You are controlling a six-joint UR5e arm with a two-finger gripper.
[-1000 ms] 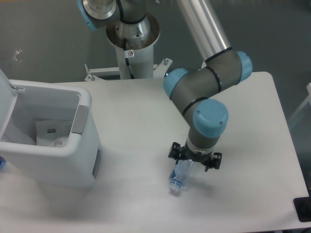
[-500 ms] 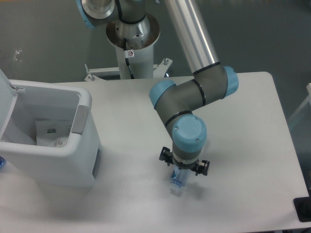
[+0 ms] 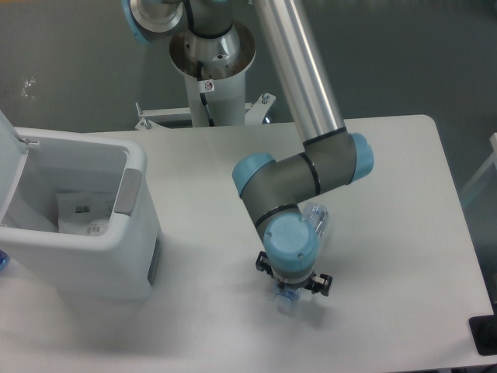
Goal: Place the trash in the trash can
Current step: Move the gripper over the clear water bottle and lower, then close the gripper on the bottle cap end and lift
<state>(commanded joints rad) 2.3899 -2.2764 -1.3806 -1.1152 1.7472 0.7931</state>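
The clear bluish bottle lies on the table; its base (image 3: 317, 218) shows above my wrist and its white cap end (image 3: 285, 301) pokes out below. My gripper (image 3: 290, 287) points straight down over the bottle's neck, and its fingers show on both sides of my wrist. The jaws are open, not closed on the bottle. The white trash can (image 3: 116, 256) stands at the left with its lid (image 3: 8, 159) raised. Inside it lies the wrinkly white wrapper (image 3: 81, 214) with black print.
The arm's base column (image 3: 211, 74) stands at the table's back edge. A small blue object (image 3: 2, 260) peeks out at the left edge beside the can. A dark object (image 3: 485, 334) sits at the table's front right corner.
The wrist has swung left and toward the front, from over the bottle's body to directly over its neck. The bottle's base is now uncovered. The bottle has stayed put.
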